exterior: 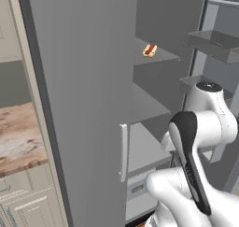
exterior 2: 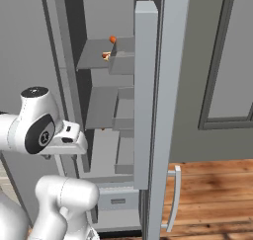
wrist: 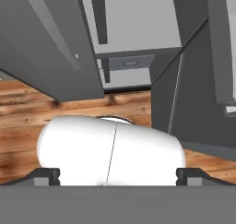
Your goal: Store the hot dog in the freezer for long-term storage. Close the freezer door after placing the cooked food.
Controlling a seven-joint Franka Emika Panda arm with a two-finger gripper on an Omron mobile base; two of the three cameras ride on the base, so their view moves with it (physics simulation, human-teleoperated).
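The hot dog lies on an upper shelf inside the freezer, near the shelf's front edge. In the right base view the hot dog shows partly behind a door bin. The freezer door stands open at the right, its shelf bins facing the compartment; from the other side the freezer door is seen edge-on. My gripper is open with nothing between its fingertips. It is low in front of the freezer and points down at the wooden floor, well below the hot dog.
A tiny round red item shows at the top edge of a door bin in the right base view. The plain grey door at the left is shut, with its pale handle. A bottom drawer shows below the shelves. Wooden floor lies to the right.
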